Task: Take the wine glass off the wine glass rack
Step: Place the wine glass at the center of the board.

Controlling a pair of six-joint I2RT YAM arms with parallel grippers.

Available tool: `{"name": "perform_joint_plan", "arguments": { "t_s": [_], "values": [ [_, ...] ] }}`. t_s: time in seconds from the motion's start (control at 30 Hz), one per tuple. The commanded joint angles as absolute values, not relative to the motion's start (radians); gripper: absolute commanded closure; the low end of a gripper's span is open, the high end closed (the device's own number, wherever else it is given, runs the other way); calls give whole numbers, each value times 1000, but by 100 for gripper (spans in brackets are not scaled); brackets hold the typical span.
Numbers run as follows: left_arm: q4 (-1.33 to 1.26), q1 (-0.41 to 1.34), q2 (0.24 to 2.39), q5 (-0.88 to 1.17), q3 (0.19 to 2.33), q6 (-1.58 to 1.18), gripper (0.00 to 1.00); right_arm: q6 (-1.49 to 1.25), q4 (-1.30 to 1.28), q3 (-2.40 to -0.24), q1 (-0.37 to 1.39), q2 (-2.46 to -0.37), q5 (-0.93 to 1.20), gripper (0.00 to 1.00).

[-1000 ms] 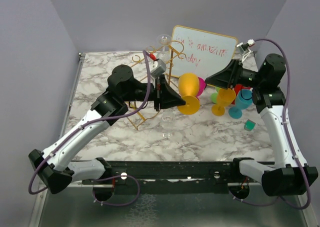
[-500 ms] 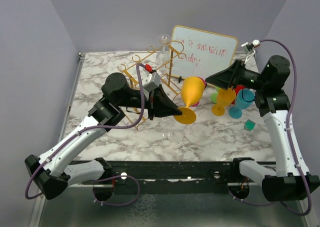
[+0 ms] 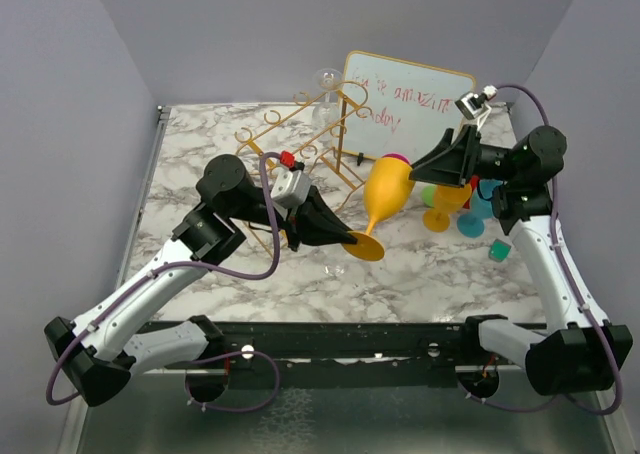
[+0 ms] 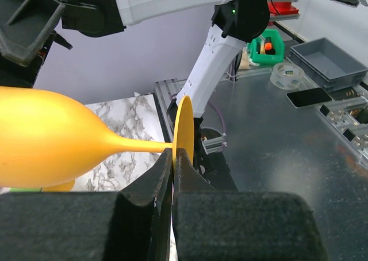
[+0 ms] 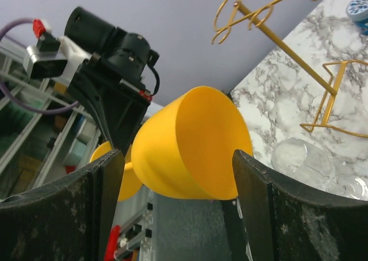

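Note:
A yellow wine glass hangs tilted above the table, clear of the gold wire wine glass rack. My left gripper is shut on the rim of its round foot; the stem and bowl stretch off to the left in the left wrist view. My right gripper stands open, one finger on each side of the bowl. I cannot tell whether its fingers touch the bowl. The rack's scroll ends show behind the glass.
A gold-framed whiteboard stands at the back. Coloured cups cluster at the right: a yellow goblet, a teal cup and a pink one. A clear glass lies on the marble; a green cube sits near the right arm.
My left arm has drawn back toward the near edge, carrying the yellow glass and tilting it. My right gripper has opened wider and come in around the bowl.

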State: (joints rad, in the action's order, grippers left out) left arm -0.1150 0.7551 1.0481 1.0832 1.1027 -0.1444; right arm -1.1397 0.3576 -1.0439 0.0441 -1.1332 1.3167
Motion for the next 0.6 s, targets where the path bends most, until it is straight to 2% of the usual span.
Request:
{"name": "perform_joint_plan", "arguments": {
  "t_s": [0.0, 0.13, 0.37, 0.57],
  "values": [
    [-153, 760, 1040, 1141, 1121, -109, 100, -1220, 512, -1039, 72, -1090, 1412, 19],
    [-175, 759, 1056, 1174, 1132, -112, 100, -1272, 596, -1058, 102, -1084, 1439, 22],
    [-218, 759, 1076, 1242, 1157, -74, 100, -1315, 636, -1056, 175, -1072, 1459, 35],
    [-91, 756, 1075, 1270, 1191, 74, 100, -1360, 697, -1057, 187, -1029, 1469, 45]
  ]
}}
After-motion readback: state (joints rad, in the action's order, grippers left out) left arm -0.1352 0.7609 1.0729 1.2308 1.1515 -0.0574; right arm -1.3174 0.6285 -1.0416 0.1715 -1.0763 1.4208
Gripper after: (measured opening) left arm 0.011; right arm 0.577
